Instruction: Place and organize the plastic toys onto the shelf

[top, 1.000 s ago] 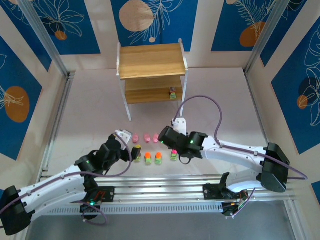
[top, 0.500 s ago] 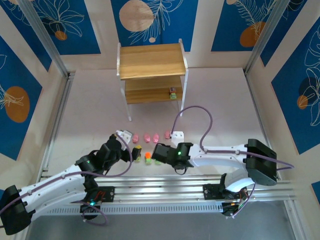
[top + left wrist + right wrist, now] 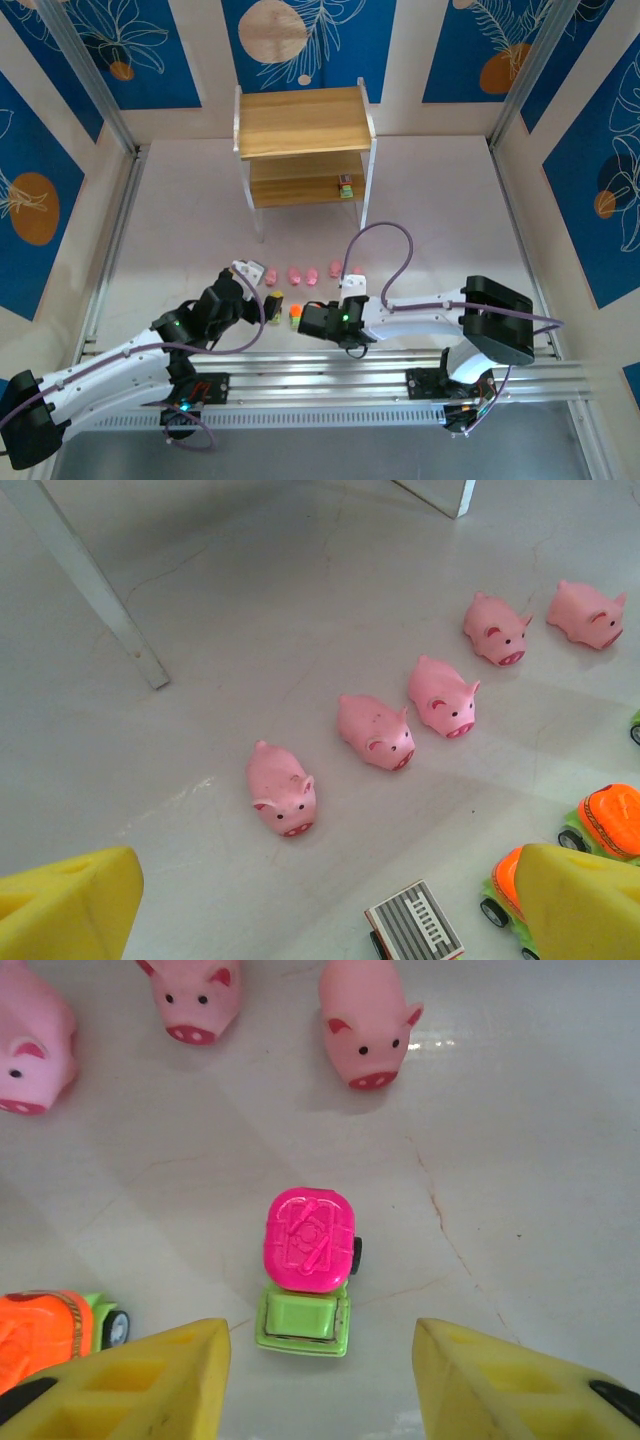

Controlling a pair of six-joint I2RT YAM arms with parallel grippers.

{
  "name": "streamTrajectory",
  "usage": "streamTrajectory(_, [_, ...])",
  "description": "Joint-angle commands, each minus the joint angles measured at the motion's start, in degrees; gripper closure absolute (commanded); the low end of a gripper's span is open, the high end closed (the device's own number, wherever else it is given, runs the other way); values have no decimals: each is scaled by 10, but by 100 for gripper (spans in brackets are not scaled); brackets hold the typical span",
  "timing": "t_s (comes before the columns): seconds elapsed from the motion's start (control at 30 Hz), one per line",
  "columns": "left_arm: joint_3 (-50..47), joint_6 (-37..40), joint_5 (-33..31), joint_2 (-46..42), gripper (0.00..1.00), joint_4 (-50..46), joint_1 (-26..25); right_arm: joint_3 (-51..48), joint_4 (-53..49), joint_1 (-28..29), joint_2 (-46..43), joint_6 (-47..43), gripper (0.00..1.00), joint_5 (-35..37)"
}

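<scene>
Pale wooden boards on thin white legs formed the two-tier shelf (image 3: 303, 122), seen from above at the far side of the grey table (image 3: 430, 210). One small green toy with a magenta top (image 3: 345, 186) sat on the lower board, at its right end. Nearer the arms, pink pigs (image 3: 295, 273) stood in a row on the table. The left gripper (image 3: 248, 272) was at the row's left end and the right gripper (image 3: 308, 320) just beside an orange-topped car (image 3: 296, 315).

From the left wrist, five rounded pigs ran in a diagonal line. Near them stood one grey-topped car (image 3: 415, 920) and two orange-topped cars on green bases. This gripper's yellow fingers (image 3: 65, 900) were wide apart, holding nothing.

From the right wrist, three pigs and one orange-topped car showed. One magenta-topped car (image 3: 305, 1265), with a green base and black wheels, stood on the table between the parted yellow fingertips (image 3: 510, 1380), touching neither.
</scene>
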Motion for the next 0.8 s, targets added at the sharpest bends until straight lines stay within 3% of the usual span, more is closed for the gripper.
streamTrajectory(0.0, [6, 4, 6, 1, 4, 15, 1, -8, 4, 2, 11, 31, 49, 18])
streamTrajectory(0.6, [7, 4, 3, 7, 4, 18, 1, -35, 87, -23, 36, -5, 49, 1])
streamTrajectory(0.77, [8, 4, 3, 10, 5, 19, 2, -37, 105, -29, 51, -12, 54, -6])
